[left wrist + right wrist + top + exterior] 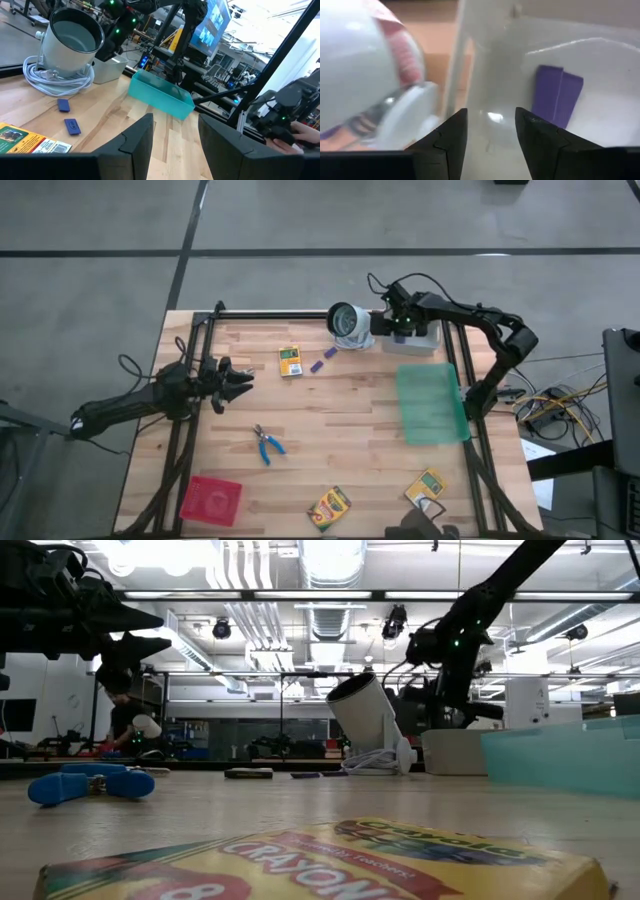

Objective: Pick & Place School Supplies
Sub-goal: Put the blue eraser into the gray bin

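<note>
High view. Left tool (240,383) hangs over the tabletop (350,430) at its left edge, fingers apart and empty. One crayon box (290,361) lies just beyond it toward the far side, with two purple pieces (323,359) beside that box and the blue-handled pliers (267,445) nearer the front. Two more crayon boxes (329,507) (426,486) lie by the front edge, well apart from either tool. Right tool (398,323) is over the white bin (420,343) at the far right, beside the round white-grey object (349,324).

Low view. The nearest crayon box (330,865) is a flat carton: probably light, fairly stiff, easily crushed at its faces, best taken across its narrow width. The pliers (85,784) lie flat, probably hard and slippery; the handle end offers the better hold.

Left wrist view. Left tool (176,142) shows its fingers parted with nothing between. The purple pieces (67,116) are thin and flat on the wood, likely hard to pinch except edgewise; the crayon box (30,141) lies beside them.

Right wrist view. Right tool (491,135) has its fingers parted, empty, above the bin's floor (600,75); a purple piece (557,95) lies inside, off to one side of the fingers and apparently clear of them.
</note>
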`<action>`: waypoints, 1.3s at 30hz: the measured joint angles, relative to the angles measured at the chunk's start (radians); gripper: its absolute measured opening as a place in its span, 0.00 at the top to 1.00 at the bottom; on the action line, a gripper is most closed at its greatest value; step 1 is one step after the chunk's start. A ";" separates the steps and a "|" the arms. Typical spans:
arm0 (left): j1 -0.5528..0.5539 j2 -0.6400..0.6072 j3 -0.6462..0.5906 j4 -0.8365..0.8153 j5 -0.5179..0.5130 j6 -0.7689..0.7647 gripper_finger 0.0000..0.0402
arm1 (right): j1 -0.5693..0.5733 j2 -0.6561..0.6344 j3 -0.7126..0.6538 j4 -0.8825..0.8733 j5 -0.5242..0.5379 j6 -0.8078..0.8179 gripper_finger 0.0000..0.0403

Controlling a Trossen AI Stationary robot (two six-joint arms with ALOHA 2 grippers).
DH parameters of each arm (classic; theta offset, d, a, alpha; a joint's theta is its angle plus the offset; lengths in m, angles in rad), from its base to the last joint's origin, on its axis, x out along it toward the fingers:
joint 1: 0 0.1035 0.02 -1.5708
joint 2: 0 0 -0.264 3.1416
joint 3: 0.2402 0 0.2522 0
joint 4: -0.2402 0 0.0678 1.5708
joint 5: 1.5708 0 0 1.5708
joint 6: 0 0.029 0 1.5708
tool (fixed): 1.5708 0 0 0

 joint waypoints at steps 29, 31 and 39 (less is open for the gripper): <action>0.000 0.000 0.000 0.000 0.000 0.000 0.59 | 0.564 -0.405 0.014 0.172 0.265 -0.330 0.54; 0.000 0.000 0.000 0.000 0.000 0.000 0.59 | 0.602 -0.359 0.006 0.222 0.264 -0.345 0.54; 0.000 0.000 0.000 0.000 0.000 0.000 0.59 | 0.648 -0.122 0.000 0.412 0.264 -0.411 0.54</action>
